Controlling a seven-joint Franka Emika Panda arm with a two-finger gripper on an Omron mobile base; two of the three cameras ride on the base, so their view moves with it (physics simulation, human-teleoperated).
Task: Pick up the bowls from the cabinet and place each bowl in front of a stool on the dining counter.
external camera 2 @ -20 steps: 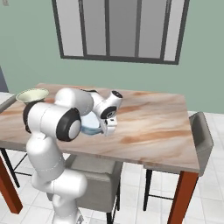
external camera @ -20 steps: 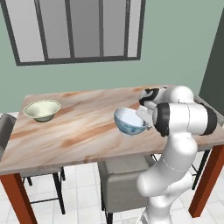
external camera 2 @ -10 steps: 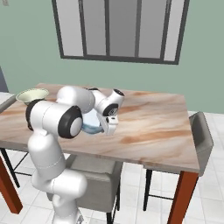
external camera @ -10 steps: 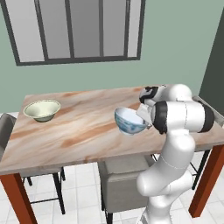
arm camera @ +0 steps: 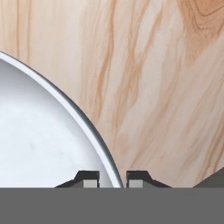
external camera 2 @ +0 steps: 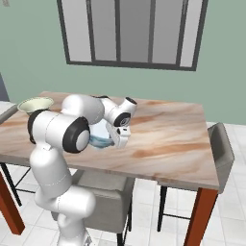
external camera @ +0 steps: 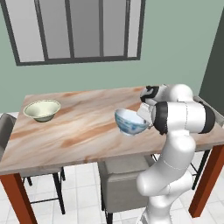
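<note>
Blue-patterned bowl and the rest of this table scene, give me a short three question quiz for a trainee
1. True or false: the pincer is shut on the rim of the blue-patterned bowl.
2. Which end of the dining counter holds the cream bowl in the left base view? A) left B) right
3. Fill in: the stool nearest the arm is tucked ___ the counter.

Key: 1 true; 2 A; 3 under

Marble-look tabletop point(external camera: 83, 131) on red-brown legs; cream bowl point(external camera: 42, 110) sits at its far left corner.
</note>
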